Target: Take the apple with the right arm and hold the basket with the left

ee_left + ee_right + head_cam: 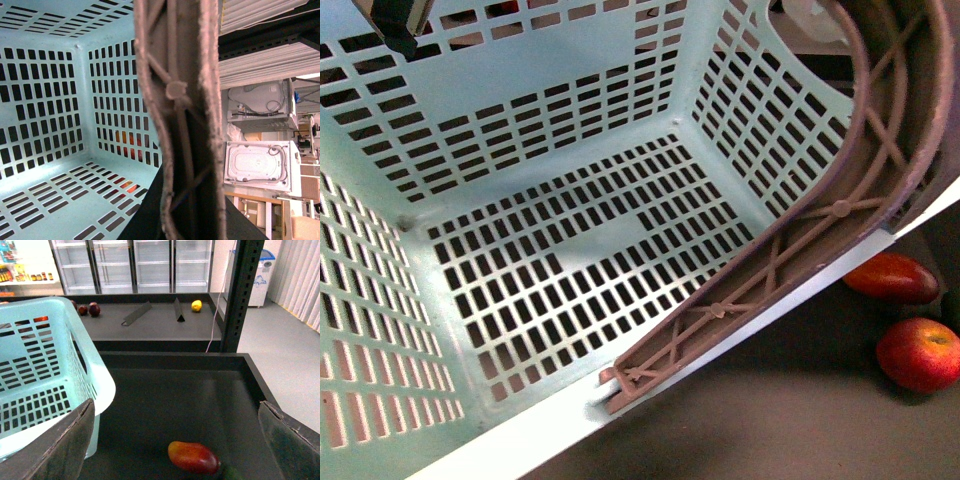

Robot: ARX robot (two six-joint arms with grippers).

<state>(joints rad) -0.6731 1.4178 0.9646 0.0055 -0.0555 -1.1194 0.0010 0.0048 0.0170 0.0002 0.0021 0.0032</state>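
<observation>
Basket (570, 130) fills my left and centre. Handle (840, 210) lies along right rim, barring way over it. Right of rim, dark tray floor (770, 420) bare on near side. Apple (918, 355) open from above; mango (890, 278) crowds far side.

All share the basket (570, 110): front from above, left wrist at its handle (185, 125), right wrist outside.

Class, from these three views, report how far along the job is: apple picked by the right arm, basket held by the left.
Done: apparently the basket hold, its handle filling the left wrist view, though no grip shows. In hand: the right end effector hangs open and empty near the mango. Left: grasping the apple, lying untouched outside the basket.
</observation>
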